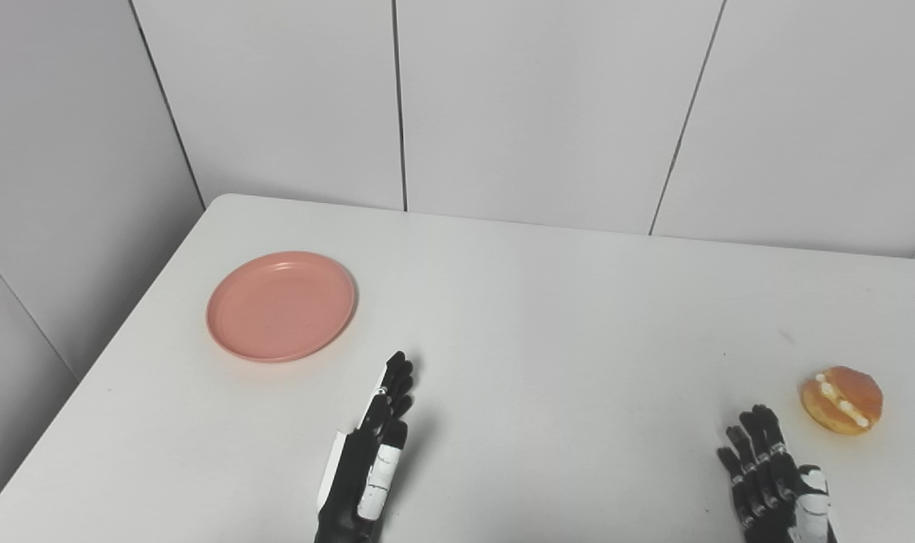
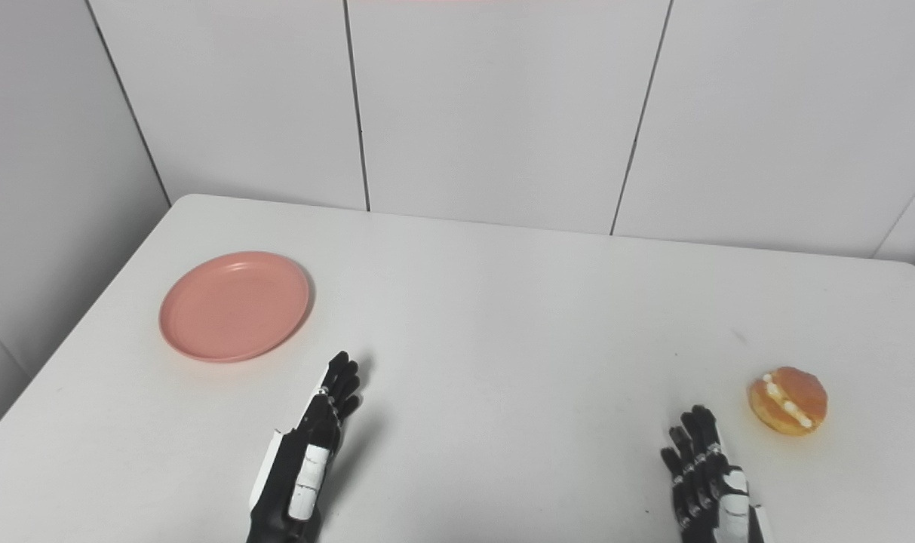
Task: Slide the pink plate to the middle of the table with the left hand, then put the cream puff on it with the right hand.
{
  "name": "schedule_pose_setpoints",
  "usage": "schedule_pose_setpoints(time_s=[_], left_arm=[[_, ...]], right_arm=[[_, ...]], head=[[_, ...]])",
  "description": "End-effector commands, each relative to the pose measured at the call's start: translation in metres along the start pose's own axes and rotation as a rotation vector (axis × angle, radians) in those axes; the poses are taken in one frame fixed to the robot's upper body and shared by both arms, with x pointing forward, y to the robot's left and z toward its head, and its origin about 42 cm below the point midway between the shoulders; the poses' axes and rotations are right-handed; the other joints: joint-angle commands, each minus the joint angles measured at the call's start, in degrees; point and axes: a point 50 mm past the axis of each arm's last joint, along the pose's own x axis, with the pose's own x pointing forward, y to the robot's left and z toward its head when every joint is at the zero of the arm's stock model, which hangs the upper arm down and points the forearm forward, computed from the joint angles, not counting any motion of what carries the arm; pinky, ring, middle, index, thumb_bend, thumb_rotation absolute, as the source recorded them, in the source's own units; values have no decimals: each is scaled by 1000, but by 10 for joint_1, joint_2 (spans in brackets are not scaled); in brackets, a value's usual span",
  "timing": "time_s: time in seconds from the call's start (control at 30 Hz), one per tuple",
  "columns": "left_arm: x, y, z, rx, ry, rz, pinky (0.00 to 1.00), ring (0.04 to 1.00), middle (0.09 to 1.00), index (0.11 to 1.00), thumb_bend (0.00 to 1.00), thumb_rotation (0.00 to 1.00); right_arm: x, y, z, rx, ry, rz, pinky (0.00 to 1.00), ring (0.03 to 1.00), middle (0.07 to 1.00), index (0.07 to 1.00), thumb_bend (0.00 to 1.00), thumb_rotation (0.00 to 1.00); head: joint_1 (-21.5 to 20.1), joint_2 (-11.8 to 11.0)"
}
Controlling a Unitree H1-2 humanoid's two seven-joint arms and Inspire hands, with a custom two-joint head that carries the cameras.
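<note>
I see the plate (image 1: pixel 281 305) far-left on the table (image 1: pixel 548 317), up-left of my left hand (image 1: pixel 368 460) — fingers straight, holding nothing. Right hand (image 1: pixel 774 483) spread, empty; puff (image 1: pixel 842 400) just up-right of it.

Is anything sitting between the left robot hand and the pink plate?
Nothing visible. Only bare table lies between the left robot hand and the plate; the puff sits far right, near the right robot hand.
</note>
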Motion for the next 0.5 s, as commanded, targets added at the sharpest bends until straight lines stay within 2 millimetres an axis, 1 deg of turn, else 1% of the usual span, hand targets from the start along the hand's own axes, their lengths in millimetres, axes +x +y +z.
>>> schedule_pose_setpoints(time_s=[0.0, 0.03, 0.1, 0.27, 0.3, 0.33, 0.37, 0.4, 0.47], left_arm=[[-10, -14, -17, -27, 69, -6, 958, 968, 968, 937, 749, 967], [-10, -15, -17, -25, 68, -6, 952, 963, 965, 934, 744, 965], [-9, -15, -20, -23, 70, -7, 951, 963, 964, 932, 741, 964], [-9, -15, -24, -19, 72, -7, 951, 961, 963, 926, 735, 962], [-8, -15, -25, -19, 73, -7, 954, 963, 964, 926, 739, 960], [-8, -14, -26, -19, 73, -8, 955, 962, 963, 924, 741, 958], [-7, -13, -27, -21, 74, -8, 953, 962, 962, 923, 741, 958], [-7, -12, -28, -22, 74, -8, 951, 961, 960, 922, 739, 955], [-5, -10, -27, -38, 70, -5, 954, 960, 956, 913, 765, 942]], right_arm=[[-11, -9, -18, 18, 80, -37, 1000, 1000, 994, 979, 745, 1000], [-10, -10, -19, 21, 79, -37, 1000, 1000, 995, 982, 745, 1000], [-10, -11, -21, 23, 79, -37, 1000, 1000, 995, 982, 745, 1000], [-8, -12, -25, 18, 79, -37, 1000, 996, 992, 990, 752, 1000], [-7, -11, -26, 19, 79, -36, 1000, 998, 993, 993, 749, 1000], [-6, -11, -27, 21, 79, -37, 1000, 999, 993, 993, 750, 1000], [-6, -10, -29, 24, 79, -39, 1000, 997, 991, 992, 753, 1000], [-5, -9, -30, 26, 79, -40, 1000, 994, 988, 989, 756, 1000], [-4, -9, -33, 28, 82, -44, 1000, 992, 984, 985, 763, 1000]], head=[[3, -5], [3, -5], [5, -17], [10, -27], [12, -33], [12, -33], [14, -39], [14, -40], [14, -43]])
